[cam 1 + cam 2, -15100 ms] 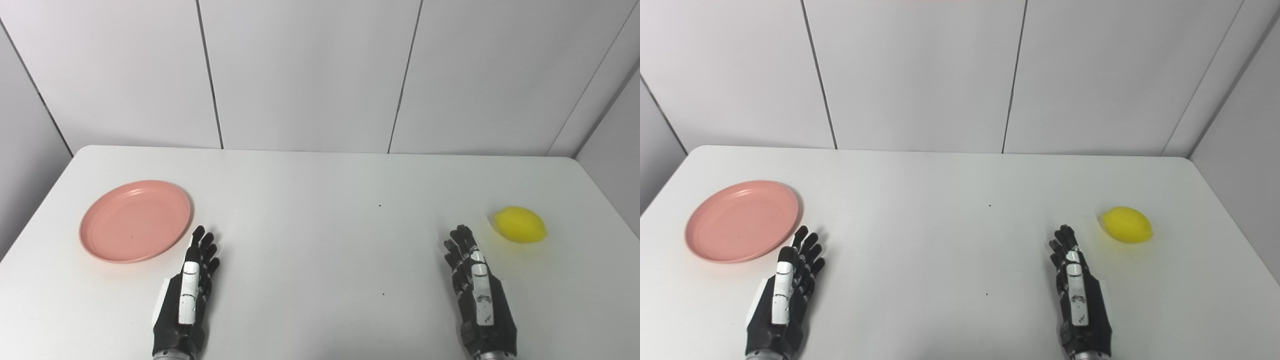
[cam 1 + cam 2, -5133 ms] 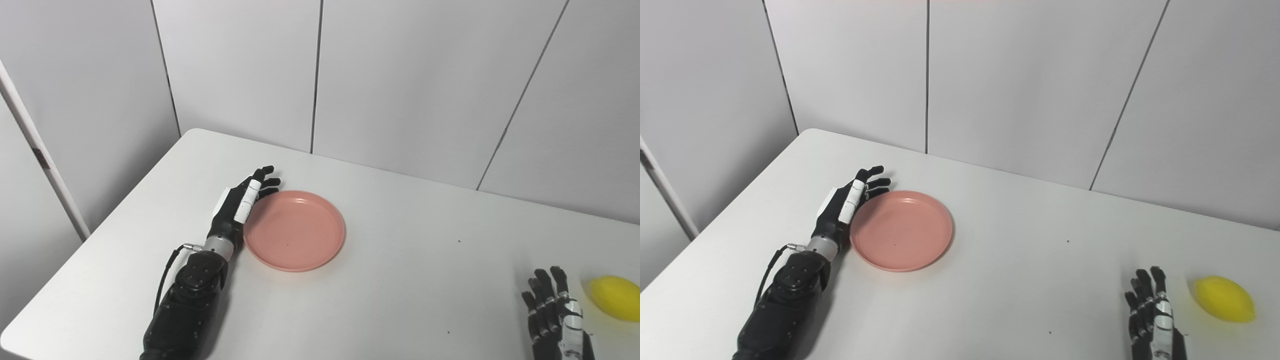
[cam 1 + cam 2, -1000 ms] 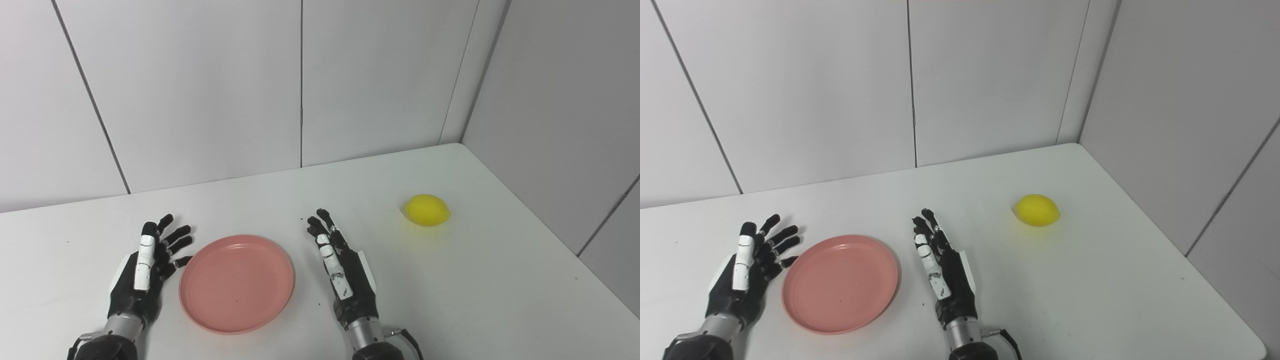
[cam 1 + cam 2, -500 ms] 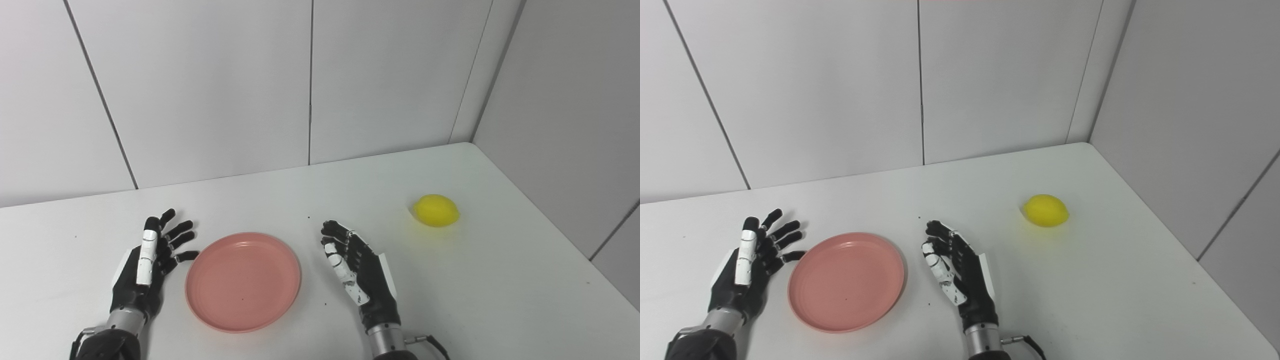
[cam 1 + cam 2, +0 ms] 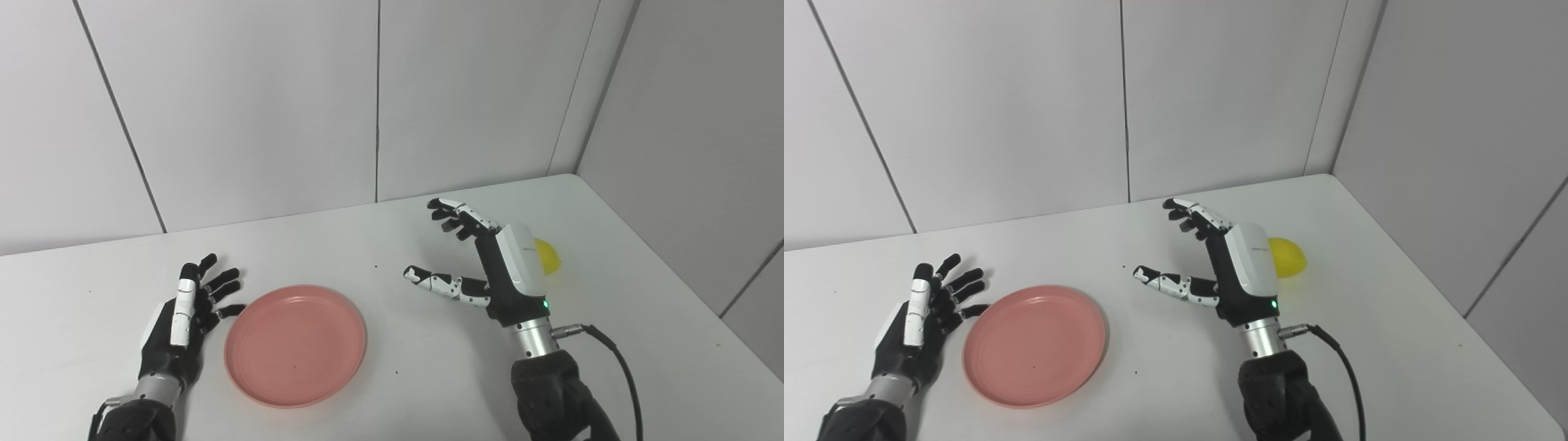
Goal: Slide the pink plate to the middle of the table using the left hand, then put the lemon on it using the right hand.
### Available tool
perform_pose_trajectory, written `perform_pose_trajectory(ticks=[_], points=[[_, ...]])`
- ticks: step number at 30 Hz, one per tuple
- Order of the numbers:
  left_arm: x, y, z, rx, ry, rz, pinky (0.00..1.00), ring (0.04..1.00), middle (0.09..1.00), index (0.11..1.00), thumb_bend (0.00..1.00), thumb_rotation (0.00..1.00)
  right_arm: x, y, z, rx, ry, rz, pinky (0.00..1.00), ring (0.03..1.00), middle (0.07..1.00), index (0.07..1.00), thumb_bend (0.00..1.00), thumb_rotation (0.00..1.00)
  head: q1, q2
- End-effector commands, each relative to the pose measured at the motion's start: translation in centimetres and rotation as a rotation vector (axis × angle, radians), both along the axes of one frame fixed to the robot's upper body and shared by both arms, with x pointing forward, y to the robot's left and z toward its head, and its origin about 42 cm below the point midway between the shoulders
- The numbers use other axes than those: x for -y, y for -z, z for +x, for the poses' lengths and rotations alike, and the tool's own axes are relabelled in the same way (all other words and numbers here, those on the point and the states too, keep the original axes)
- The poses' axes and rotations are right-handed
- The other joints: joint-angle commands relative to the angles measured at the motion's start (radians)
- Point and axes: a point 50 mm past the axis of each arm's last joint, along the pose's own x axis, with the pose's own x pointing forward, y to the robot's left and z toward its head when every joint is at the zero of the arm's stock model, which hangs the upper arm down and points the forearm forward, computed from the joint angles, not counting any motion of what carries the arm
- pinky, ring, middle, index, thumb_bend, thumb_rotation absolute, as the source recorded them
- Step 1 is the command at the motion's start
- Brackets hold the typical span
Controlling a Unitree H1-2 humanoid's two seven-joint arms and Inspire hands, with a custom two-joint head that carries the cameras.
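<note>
A white tabletop (image 5: 643, 343) is filling the corner of a room walled in pale grey panels (image 5: 257, 104), with a humanoid robot's two arms reaching in over its near edge. The pink plate (image 5: 295, 344) is lying flat on the tabletop to the left of the right arm, nothing resting on it. The right robot hand (image 5: 484, 260) is standing raised above the tabletop on its upright wrist, white back turned to the right, fingers (image 5: 456, 215) curling forward and thumb jutting out to the left, wide apart and holding nothing. A black cable (image 5: 618, 367) is trailing from that wrist. The left robot hand (image 5: 184, 312) is lying low on the tabletop just beside the plate's left rim, fingers spread wide and empty. The lemon (image 5: 1289, 256) is sitting on the tabletop beyond the right robot hand, half hidden behind its white back, toward the right-hand wall and well apart from the plate
</note>
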Motion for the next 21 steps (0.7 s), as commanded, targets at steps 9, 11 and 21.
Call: perform_pose_trajectory(ticks=[9, 11, 21], points=[[-0.3, 2.3, -0.9, -0.097, -0.008, 0.01, 0.87, 0.844, 0.831, 0.924, 0.79, 1.0, 3.1, -4.1, 2.7, 0.102, 0.109, -0.315, 0.55, 0.627, 0.672, 0.695, 0.92, 0.63, 0.008, -0.002], [-0.2, 2.2, -1.0, -0.098, -0.008, 0.012, 0.87, 0.844, 0.832, 0.927, 0.78, 1.0, 3.9, -4.3, 3.2, 0.074, 0.139, -0.348, 0.56, 0.634, 0.679, 0.7, 0.94, 0.62, 0.009, -0.003], [-0.2, 2.0, -1.5, -0.099, -0.011, 0.032, 0.86, 0.836, 0.833, 0.925, 0.74, 1.0, 9.0, -3.9, 5.0, -0.118, 0.286, -0.426, 0.6, 0.679, 0.718, 0.727, 0.97, 0.6, 0.011, 0.001]])
